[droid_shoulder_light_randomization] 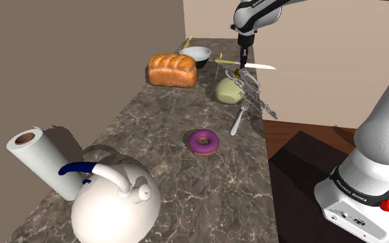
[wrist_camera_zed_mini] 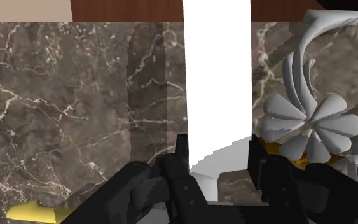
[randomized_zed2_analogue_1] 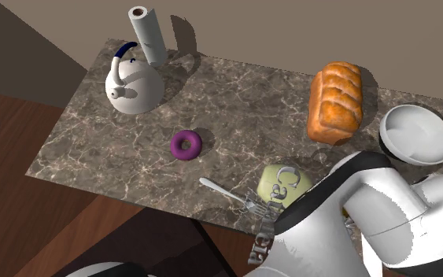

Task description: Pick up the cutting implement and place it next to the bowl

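Observation:
My gripper (droid_shoulder_light_randomization: 242, 67) is shut on a knife (droid_shoulder_light_randomization: 260, 67) and holds it level over the counter's far end. The white blade points to the shoulder view's right and the yellow handle sticks out toward the bowl. In the wrist view the blade (wrist_camera_zed_mini: 217, 76) runs straight out from between the two black fingers (wrist_camera_zed_mini: 182, 156), which clasp it near the handle (wrist_camera_zed_mini: 34, 213). The white bowl (droid_shoulder_light_randomization: 196, 54) (randomized_zed2_analogue_1: 415, 134) stands at the far end of the counter, a short way to the shoulder view's left of the knife.
A bread loaf (droid_shoulder_light_randomization: 172, 70) lies beside the bowl. A pale green fruit (droid_shoulder_light_randomization: 229, 90), an ornate metal piece (wrist_camera_zed_mini: 311, 121) and a fork (droid_shoulder_light_randomization: 240, 119) lie just below the knife near the counter's edge. Nearer the camera are a purple donut (droid_shoulder_light_randomization: 204, 142), a white kettle (droid_shoulder_light_randomization: 113, 200) and a paper towel roll (droid_shoulder_light_randomization: 44, 162).

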You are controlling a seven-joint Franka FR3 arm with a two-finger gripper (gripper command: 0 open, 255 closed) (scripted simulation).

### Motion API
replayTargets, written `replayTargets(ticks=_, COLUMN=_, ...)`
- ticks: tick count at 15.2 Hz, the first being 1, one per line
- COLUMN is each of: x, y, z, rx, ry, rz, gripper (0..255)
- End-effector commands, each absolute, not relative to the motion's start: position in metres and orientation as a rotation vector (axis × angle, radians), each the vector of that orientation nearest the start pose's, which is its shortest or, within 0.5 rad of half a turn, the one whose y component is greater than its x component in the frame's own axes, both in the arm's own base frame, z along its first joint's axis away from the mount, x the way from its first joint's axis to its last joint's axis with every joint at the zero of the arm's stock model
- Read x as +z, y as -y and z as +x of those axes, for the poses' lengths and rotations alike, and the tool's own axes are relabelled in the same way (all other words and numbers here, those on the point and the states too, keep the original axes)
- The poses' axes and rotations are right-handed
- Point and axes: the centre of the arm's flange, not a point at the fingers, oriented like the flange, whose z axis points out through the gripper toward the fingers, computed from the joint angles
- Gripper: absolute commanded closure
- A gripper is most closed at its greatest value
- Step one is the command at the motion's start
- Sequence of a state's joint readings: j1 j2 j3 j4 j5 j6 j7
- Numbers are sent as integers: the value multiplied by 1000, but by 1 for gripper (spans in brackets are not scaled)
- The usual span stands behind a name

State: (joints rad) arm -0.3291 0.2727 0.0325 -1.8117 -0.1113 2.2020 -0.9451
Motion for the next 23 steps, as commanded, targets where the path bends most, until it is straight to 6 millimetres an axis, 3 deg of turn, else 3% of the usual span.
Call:
replayTargets(ticks=1, x=392, y=192, z=611, rx=-77, ry=1135, rz=-3076, gripper=255)
replayTargets(ticks=9, x=348, y=192, z=611, rx=-77, ry=1135, rz=-3076, gripper=255)
replayTargets(ticks=17, x=348, y=192, z=611, rx=-77, ry=1135, rz=-3076, gripper=255)
replayTargets(ticks=18, x=348, y=192, z=612, rx=-77, ry=1136, rz=-3076, gripper=0)
replayTargets(ticks=21, x=350, y=188, z=601, rx=-77, ry=1137, rz=-3076, gripper=0)
replayTargets(ticks=23, x=348, y=192, z=611, rx=-77, ry=1135, rz=-3076, gripper=0)
